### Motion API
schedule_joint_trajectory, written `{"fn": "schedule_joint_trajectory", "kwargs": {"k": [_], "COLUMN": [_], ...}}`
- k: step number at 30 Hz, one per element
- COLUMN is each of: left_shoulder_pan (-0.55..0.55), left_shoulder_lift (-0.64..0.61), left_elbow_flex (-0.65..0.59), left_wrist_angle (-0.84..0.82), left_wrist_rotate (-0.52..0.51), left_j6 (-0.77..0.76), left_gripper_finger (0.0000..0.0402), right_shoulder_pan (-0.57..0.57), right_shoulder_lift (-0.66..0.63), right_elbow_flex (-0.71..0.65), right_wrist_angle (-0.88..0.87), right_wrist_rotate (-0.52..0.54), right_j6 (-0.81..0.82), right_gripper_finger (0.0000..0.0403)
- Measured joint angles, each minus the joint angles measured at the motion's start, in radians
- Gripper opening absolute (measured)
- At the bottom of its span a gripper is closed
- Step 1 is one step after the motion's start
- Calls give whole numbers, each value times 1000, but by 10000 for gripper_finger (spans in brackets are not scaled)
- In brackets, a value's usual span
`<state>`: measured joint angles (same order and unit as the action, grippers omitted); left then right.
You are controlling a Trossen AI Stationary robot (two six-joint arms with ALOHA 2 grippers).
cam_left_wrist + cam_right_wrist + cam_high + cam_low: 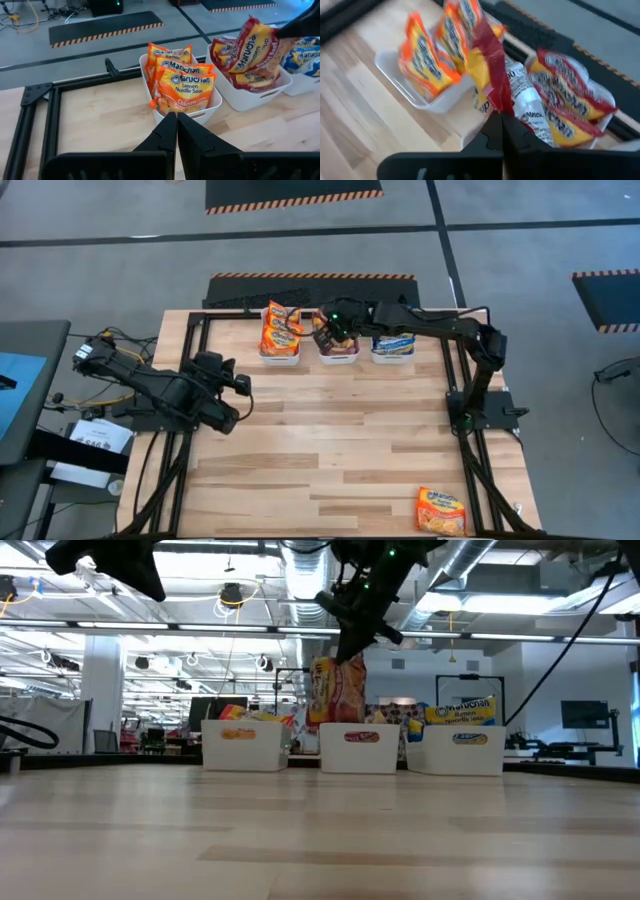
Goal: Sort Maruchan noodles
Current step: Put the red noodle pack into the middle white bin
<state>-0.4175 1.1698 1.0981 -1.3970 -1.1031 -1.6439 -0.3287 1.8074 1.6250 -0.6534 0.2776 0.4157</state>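
- Right gripper (350, 645) hangs over the middle bin (338, 356), fingers pinching a red Maruchan packet (337, 690).
- Lower it among the matching reds before releasing.
- Left gripper (238, 402), fingers pressed together, waits at the counter's left.
- One orange packet (441, 511) remains.

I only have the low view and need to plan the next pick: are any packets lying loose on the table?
Observer: Yes, one orange packet lies flat at the right corner farthest from the bins.
Operator: Which arm holds the red packet?
Observer: The right gripper, shut on the red packet above the middle bin.
Operator: And the left?
Observer: The left gripper waits off to the left, fingers shut, empty.
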Motion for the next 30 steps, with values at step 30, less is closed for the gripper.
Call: {"fn": "schedule_joint_trajectory", "kwargs": {"k": [30], "left_shoulder_pan": [0], "left_shoulder_lift": [1], "left_elbow_flex": [0], "left_wrist_angle": [1], "left_wrist_rotate": [51], "left_j6": [62], "left_gripper_finger": [0], "right_shoulder_pan": [44], "right_shoulder_lift": [-3], "right_elbow_flex": [-1], "right_wrist_angle": [-5], "right_wrist_rotate": [81], "right_j6": [9], "right_gripper_finger": [4]}}
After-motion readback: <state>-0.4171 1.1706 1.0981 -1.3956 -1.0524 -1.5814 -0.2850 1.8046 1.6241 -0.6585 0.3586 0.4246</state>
